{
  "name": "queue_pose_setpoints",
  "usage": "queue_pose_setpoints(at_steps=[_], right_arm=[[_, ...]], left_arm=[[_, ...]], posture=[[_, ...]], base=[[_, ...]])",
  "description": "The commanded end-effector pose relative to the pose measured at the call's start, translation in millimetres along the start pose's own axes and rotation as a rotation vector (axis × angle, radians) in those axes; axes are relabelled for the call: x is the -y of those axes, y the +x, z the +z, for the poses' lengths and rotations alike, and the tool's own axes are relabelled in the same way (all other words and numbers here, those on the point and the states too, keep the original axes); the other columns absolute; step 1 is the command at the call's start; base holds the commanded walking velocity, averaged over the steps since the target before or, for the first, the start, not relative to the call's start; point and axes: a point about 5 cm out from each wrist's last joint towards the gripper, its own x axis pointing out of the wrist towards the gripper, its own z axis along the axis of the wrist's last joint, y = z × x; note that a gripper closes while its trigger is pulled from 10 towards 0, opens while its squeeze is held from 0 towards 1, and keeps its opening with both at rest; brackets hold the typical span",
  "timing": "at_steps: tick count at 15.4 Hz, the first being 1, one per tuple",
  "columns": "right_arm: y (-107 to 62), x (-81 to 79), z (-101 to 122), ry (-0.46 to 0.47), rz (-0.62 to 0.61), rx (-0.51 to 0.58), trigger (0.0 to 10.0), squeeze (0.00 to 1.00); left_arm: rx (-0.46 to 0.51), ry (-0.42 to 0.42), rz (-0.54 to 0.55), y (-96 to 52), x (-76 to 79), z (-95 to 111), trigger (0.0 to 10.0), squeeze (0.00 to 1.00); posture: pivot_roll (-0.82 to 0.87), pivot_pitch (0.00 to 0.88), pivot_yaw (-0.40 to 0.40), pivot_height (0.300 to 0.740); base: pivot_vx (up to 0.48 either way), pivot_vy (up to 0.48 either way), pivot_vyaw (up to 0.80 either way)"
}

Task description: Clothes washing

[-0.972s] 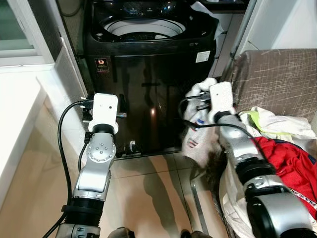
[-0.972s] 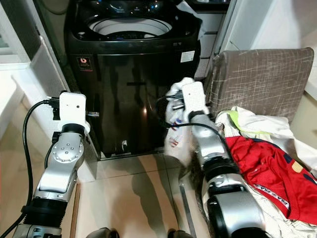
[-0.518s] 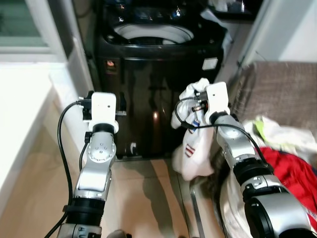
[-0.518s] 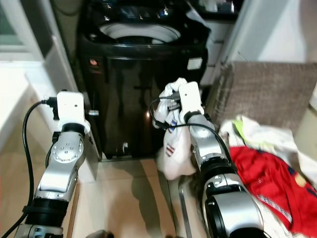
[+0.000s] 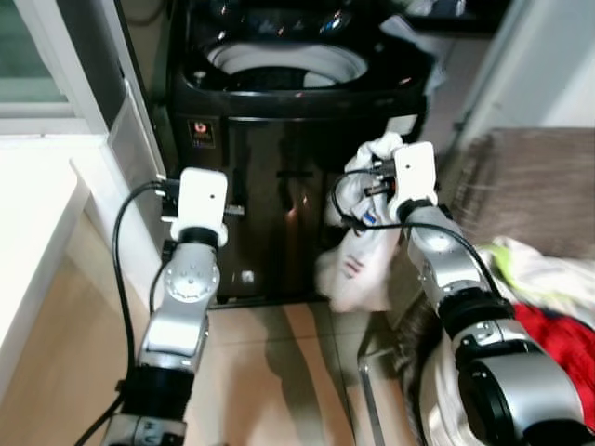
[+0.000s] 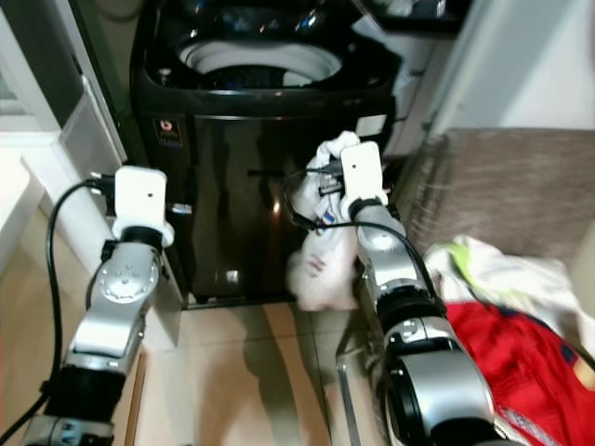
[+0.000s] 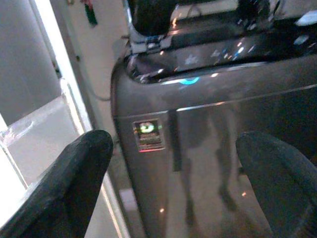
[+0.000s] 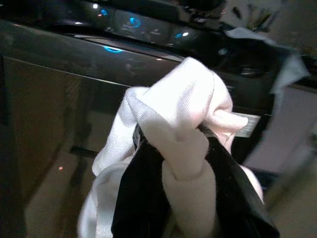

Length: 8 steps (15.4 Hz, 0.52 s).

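Observation:
A black top-loading washing machine (image 5: 279,167) stands ahead with its lid up and its white drum (image 5: 286,65) showing. My right gripper (image 5: 372,158) is shut on a white garment (image 5: 358,260) with red and blue print. The garment hangs in front of the machine's right side, below the rim. In the right wrist view the white cloth (image 8: 178,129) bunches between the black fingers (image 8: 143,198). My left gripper (image 7: 173,168) is open and empty, held up facing the machine's front left panel, its fingertips (image 7: 84,163) wide apart.
A chair at the right holds a red garment (image 6: 521,362) and a white and yellow one (image 6: 502,274). Behind them stands its grey-brown padded back (image 6: 502,186). A white ledge (image 5: 37,214) and window frame run along the left. Beige tiled floor (image 5: 270,372) lies below.
My right gripper has risen with the white garment, closer to the machine's rim. The camera has shifted, and the left arm has barely moved.

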Motion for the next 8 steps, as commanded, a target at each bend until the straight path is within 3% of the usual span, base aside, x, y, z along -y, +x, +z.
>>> queue_pose_setpoints(at_steps=[1,6,8], right_arm=[[4.5,0.4,10.7,0.005,0.001,0.045,10.0,0.0],[2.3,-2.1,6.7,0.015,0.007,0.044,10.0,0.0],[5.4,1.0,19.4,0.021,-0.007,0.094,10.0,0.0]], left_arm=[[0.017,-0.002,-0.006,1.1,0.0,4.6,10.0,0.0],[0.024,0.003,-0.024,-0.5,2.0,5.3,10.0,0.0],[0.048,0.001,-0.032,-0.3,2.8,8.5,10.0,0.0]], posture=[[0.02,0.0,-0.056,0.74],[0.02,0.0,-0.049,0.74],[0.02,0.0,-0.049,0.74]], base=[[0.48,0.0,0.0],[0.48,0.0,0.0],[0.48,0.0,0.0]])
